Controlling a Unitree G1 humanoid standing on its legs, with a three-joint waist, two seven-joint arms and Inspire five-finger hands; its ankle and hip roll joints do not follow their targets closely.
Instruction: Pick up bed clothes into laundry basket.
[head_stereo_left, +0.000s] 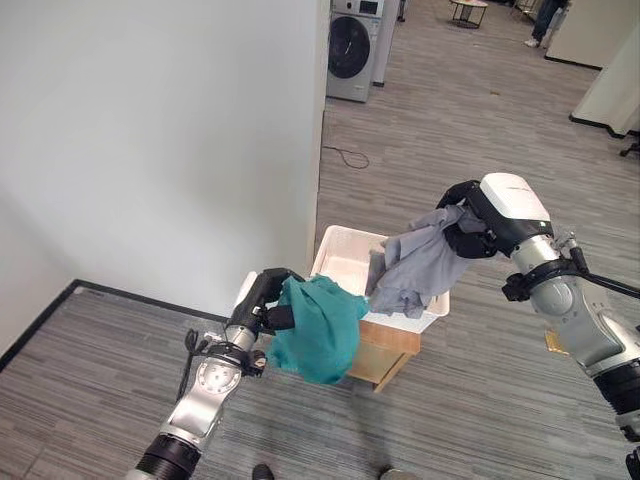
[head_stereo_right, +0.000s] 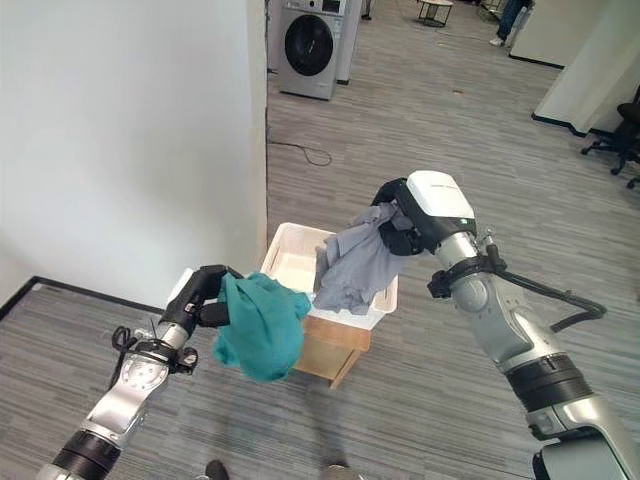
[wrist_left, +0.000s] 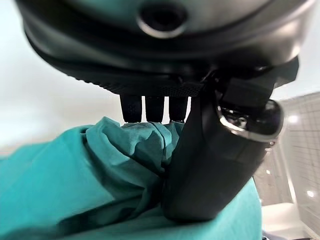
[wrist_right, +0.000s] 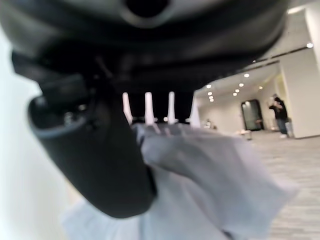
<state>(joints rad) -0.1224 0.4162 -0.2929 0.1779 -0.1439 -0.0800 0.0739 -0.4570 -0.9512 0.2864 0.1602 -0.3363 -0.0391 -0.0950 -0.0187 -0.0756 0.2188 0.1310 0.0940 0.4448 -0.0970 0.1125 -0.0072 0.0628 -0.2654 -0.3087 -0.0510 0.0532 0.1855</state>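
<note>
A white laundry basket (head_stereo_left: 345, 256) stands on a low wooden stand by the wall's corner. My left hand (head_stereo_left: 270, 296) is shut on a teal garment (head_stereo_left: 318, 330), which hangs in front of the basket's near left corner. In the left wrist view the thumb (wrist_left: 210, 165) presses the teal cloth (wrist_left: 100, 170) against curled fingers. My right hand (head_stereo_left: 468, 228) is shut on a grey garment (head_stereo_left: 415, 262) that droops over the basket's right side, its lower end reaching the rim. The right wrist view shows the grey cloth (wrist_right: 210, 185) pinched beside the thumb (wrist_right: 100, 160).
A white wall (head_stereo_left: 160, 130) rises close to the left of the basket. A washing machine (head_stereo_left: 352, 50) stands further back along the wall. Grey plank floor (head_stereo_left: 470, 120) stretches behind and to the right. A person (head_stereo_left: 545, 20) stands far off.
</note>
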